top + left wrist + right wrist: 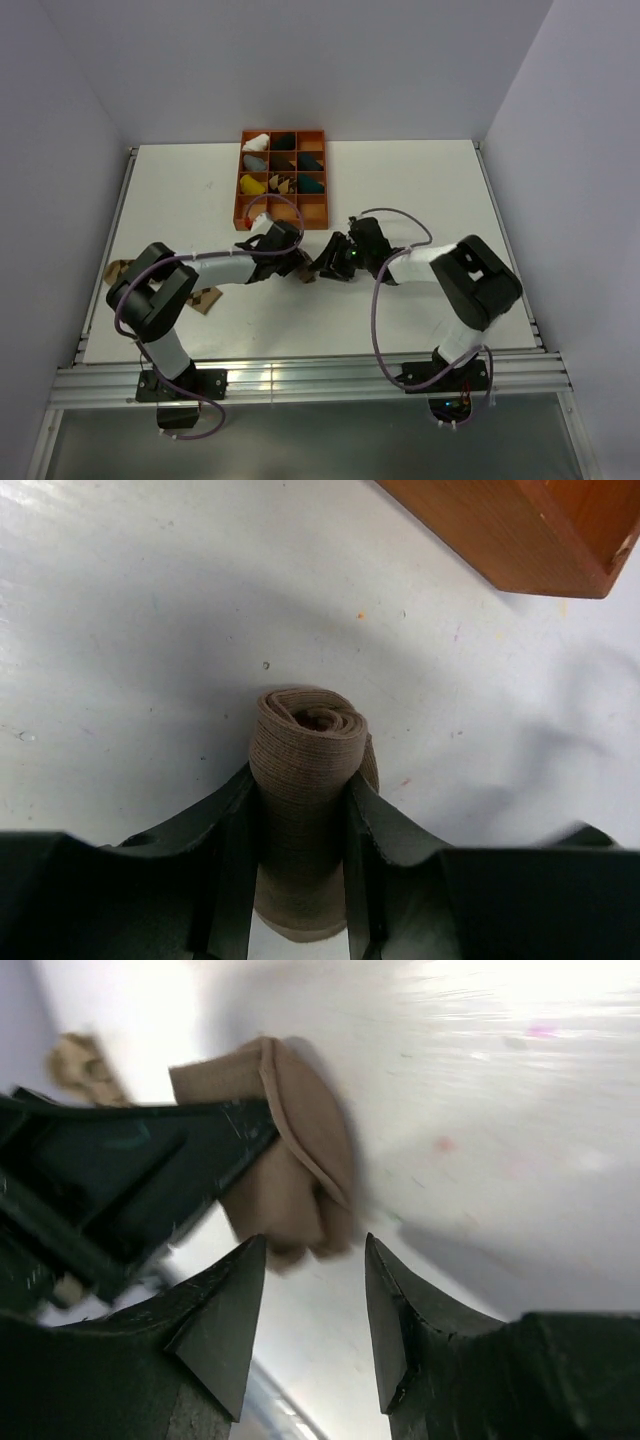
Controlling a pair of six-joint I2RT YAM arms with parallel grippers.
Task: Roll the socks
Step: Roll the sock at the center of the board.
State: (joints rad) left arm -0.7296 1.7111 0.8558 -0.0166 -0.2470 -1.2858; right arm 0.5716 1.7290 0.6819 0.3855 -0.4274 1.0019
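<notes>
Black fingers (228, 860) of the left gripper (300, 790) press on both flanks of the rolled tan sock (308, 742). They pinch it so that the spiral, seen end-on, cannot spring loose. The roll rests on the white table (140, 630), just in front of the near edge of the orange tray (520, 530).

From the opposite side, off the tray's near right corner, the right gripper (315, 1245) faces the roll. Its fingers are spread and close on nothing, with the roll's end just ahead of the tips, so the hold is probably left to the other gripper alone.

Well away from the tray, toward the near left, the argyle sock (205, 298) lies partly under the left arm, not yet rolled.

The tray wall stands close beyond the roll, so there is little room that way. Bare table opens to the tray's right and toward the near edge. The two grippers sit almost nose to nose, so either one has to back off before it can turn.
</notes>
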